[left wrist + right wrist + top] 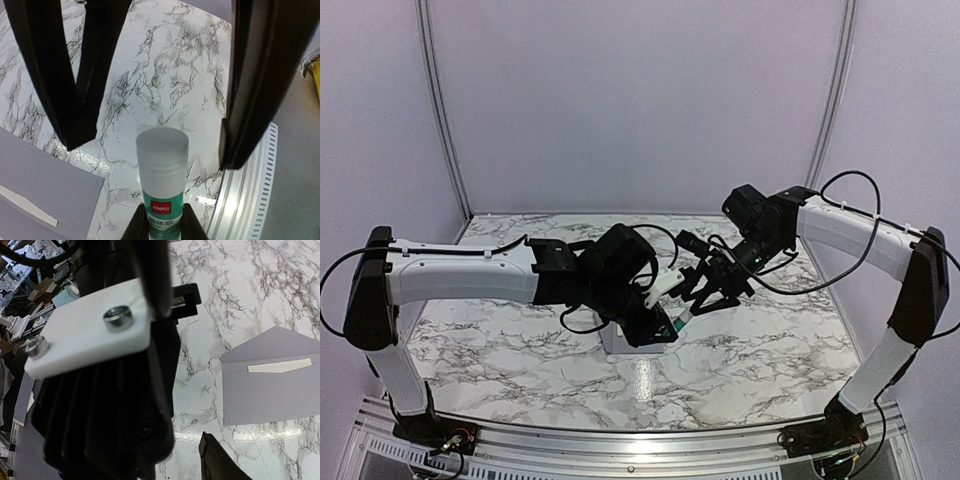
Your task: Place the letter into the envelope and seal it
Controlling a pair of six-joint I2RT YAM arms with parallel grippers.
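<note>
My left gripper (162, 222) is shut on a green-and-white glue stick (161, 210) and holds it above the table, its frosted cap (162, 150) pointing away from the gripper. My right gripper (705, 290) is open. Its two black fingers (70, 85) stand on either side of the cap without touching it. The grey envelope (272, 385) lies flat on the marble with its flap open, and it also shows in the left wrist view (45, 192). An off-white strip (280, 365), seemingly the letter's edge, shows at its mouth. The rest of the letter is hidden.
The marble table top (770, 350) lies under both grippers. A metal rail (240, 205) runs along the near edge. The left arm's wrist body (100, 405) fills much of the right wrist view, close to the right gripper.
</note>
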